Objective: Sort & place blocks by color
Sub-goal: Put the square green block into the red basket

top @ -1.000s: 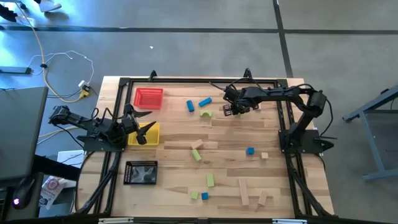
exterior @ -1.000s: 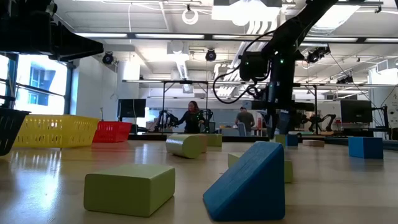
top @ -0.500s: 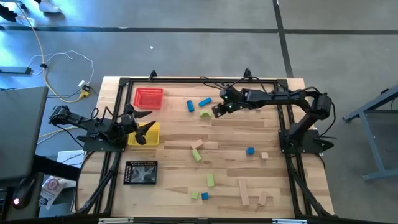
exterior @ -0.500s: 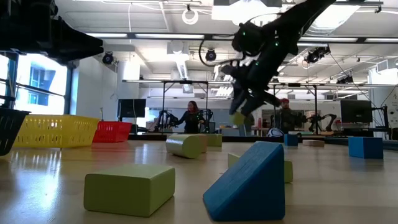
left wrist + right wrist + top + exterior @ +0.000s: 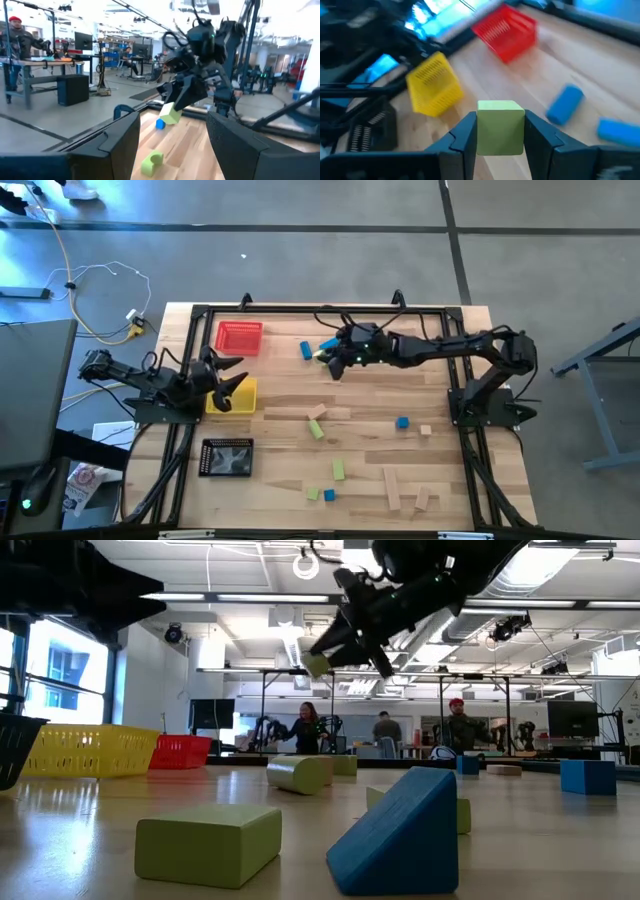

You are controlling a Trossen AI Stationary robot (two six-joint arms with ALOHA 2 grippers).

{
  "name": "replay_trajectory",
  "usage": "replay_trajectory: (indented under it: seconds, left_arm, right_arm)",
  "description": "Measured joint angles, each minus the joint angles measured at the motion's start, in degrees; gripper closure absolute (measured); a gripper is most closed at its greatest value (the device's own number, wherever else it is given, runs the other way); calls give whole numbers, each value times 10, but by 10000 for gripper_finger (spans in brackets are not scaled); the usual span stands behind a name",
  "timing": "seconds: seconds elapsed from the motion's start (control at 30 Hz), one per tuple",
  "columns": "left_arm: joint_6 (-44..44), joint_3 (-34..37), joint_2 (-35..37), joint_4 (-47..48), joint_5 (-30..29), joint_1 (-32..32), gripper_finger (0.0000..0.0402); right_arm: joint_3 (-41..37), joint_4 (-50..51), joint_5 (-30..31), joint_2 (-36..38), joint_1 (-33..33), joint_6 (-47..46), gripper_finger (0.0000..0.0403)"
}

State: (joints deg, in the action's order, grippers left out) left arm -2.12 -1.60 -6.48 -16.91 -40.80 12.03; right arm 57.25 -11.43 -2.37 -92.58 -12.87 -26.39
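Observation:
My right gripper (image 5: 328, 360) hangs high above the table's far middle, shut on a light green cube (image 5: 500, 127), which also shows in the low view (image 5: 316, 664). Below it a green arch (image 5: 151, 162) lies on the table, with a blue bar (image 5: 307, 350) and a blue cylinder (image 5: 329, 343) close by. More green, blue and tan blocks (image 5: 338, 469) lie scattered toward the near edge. At the left, my left gripper (image 5: 232, 380) stands open over the yellow tray (image 5: 245, 402). My right gripper pinches the cube by two opposite side faces (image 5: 481, 131) between its two fingers (image 5: 462, 137). The fingers reach from the table's right toward its left, slanting a little downward. The cube is lifted well clear of the table.
A red tray (image 5: 239, 337) stands at the far left and a black tray (image 5: 227, 457) at the near left. Tan bars (image 5: 395, 490) lie near the front edge. A blue cube (image 5: 402, 422) and a tan cube (image 5: 425, 430) lie right of centre. People stand in the room behind.
My right gripper has risen and swung toward the table's left edge with the green cube, which has come up off the table. It has tipped from pointing down to nearly level. My left gripper has rolled a little in place.

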Motion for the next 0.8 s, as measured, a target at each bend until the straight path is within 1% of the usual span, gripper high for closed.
replay_trajectory:
  seconds: [0.17, 0.3, 0.5, 0.6, 0.8]
  left_arm:
    - [15, -28, 0, 5, 1, 0, 183]
    - [-10, -52, -11, 10, -2, -5, 183]
    - [-11, -91, -64, 34, 11, -49, 183]
    - [1, -112, -107, 46, 42, -82, 183]
    - [41, -150, -202, 51, 146, -155, 183]
  right_arm:
    - [0, -66, -7, 0, 14, 51, 297]
    - [0, -108, -14, 0, 22, 75, 297]
    - [0, -137, -31, 0, 30, 99, 297]
    - [0, -137, -38, 0, 29, 100, 297]
    - [0, -137, -39, 0, 31, 106, 297]
